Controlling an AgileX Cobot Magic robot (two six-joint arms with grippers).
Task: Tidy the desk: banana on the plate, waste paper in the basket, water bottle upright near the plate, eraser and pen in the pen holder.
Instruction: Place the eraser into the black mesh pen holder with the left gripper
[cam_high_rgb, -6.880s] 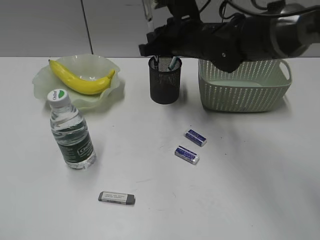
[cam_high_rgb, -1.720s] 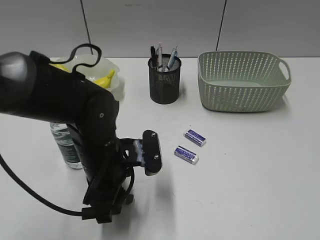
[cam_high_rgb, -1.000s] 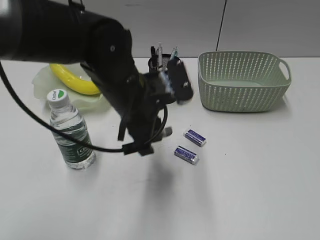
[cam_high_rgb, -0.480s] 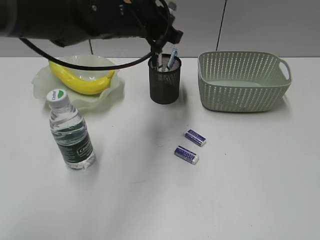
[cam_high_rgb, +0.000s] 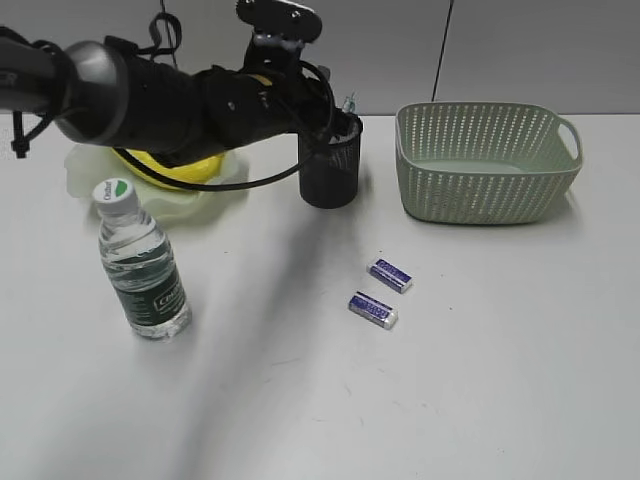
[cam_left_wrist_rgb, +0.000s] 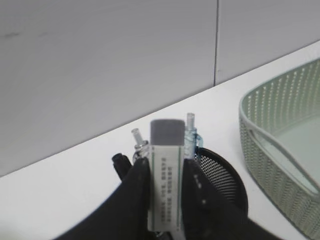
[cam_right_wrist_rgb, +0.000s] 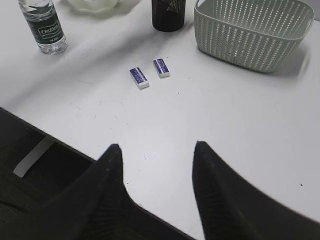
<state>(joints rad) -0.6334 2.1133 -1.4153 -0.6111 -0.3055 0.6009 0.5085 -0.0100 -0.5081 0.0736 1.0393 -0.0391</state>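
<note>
The left claw (cam_left_wrist_rgb: 165, 187) was clamped on a grey-tipped eraser (cam_left_wrist_rgb: 165, 172) in a white paper sleeve, gripping its lower half and holding it upright just above the pen holder (cam_high_rgb: 330, 165), which stood toward the far edge of the desk (cam_high_rgb: 480, 380). The likeliest slip was a release off the cup's centre: the eraser was long and rigid, and several clear-barrelled pens (cam_left_wrist_rgb: 190, 132) already crowded the opening, so it could catch on a pen top or the rim and tip out onto the desk. A descent too deep could also nudge the light wire-mesh cup, which looked easy to push over.

The holder was black mesh, cylindrical and open-topped. Beside it, toward the far right corner, sat the basket (cam_high_rgb: 487, 160), pale green plastic with perforated woven-look walls. Two small erasers (cam_high_rgb: 381, 293) with purple sleeves lay near the desk's middle, blocky and smooth. The water bottle (cam_high_rgb: 140, 262) stood upright toward the left edge, clear and ribbed, near the ruffled translucent plate (cam_high_rgb: 85, 180) carrying the glossy yellow banana (cam_high_rgb: 180, 170).

The right claw (cam_right_wrist_rgb: 155, 175) hung wide apart and empty over the desk's near edge.
</note>
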